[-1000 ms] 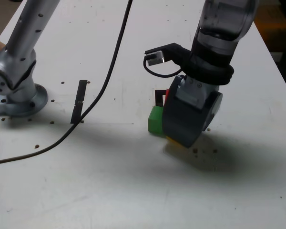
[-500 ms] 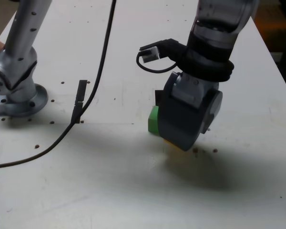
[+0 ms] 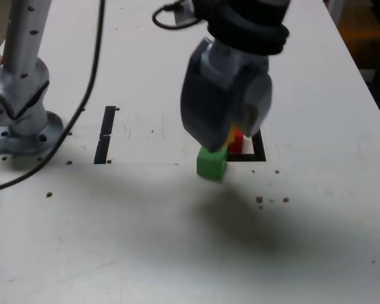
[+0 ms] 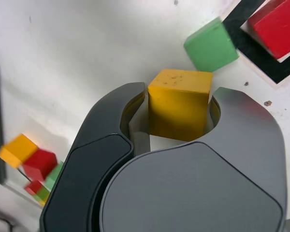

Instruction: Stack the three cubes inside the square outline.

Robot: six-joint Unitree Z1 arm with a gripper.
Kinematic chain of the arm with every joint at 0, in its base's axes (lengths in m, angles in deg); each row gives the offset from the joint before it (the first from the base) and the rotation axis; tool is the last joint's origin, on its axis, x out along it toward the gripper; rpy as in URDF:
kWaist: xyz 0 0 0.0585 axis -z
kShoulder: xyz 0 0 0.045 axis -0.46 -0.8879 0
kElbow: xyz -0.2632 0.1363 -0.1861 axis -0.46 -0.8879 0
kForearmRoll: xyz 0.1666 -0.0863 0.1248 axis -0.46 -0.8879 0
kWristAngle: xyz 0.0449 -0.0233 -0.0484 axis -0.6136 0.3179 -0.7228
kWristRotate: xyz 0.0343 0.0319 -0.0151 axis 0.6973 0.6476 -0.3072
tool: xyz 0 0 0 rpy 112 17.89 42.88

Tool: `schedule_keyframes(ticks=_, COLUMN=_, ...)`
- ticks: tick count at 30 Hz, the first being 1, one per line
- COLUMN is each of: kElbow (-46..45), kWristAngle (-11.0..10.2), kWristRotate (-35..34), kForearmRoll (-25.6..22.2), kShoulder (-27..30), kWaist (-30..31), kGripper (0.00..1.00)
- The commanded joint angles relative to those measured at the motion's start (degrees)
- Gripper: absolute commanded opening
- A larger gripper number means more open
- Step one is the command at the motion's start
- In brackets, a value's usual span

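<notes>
White tabletop [image 3: 145,240], yellow cube [image 4: 180,104] now lifted clear, pinched between the fingers [image 4: 130,113], green cube [image 3: 211,162] uncovered.

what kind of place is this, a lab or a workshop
Probably a robot lab test bench: a white table with an arm's base bolted on, a taped square outline as a target, and small coloured cubes, the yellow cube held in the tool.
</notes>
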Motion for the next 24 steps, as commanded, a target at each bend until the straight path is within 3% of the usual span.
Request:
schedule_keyframes(ticks=1, kElbow=-0.1, kWristAngle=-0.8, kWristRotate=2.8, kForearmRoll=-1.4, kShoulder=1.3, kWaist=-0.3, kGripper=0.19)
schedule_keyframes(ticks=14, kElbow=0.9, kWristAngle=-2.6, kWristRotate=19.7, kForearmRoll=-5.3, kShoulder=2.0, kWaist=-2.5, kGripper=0.19)
schedule_keyframes(ticks=24, kElbow=3.3, kWristAngle=-6.9, kWristRotate=30.5, kForearmRoll=-5.6, kShoulder=-1.3, kWaist=-4.8, kGripper=0.2)
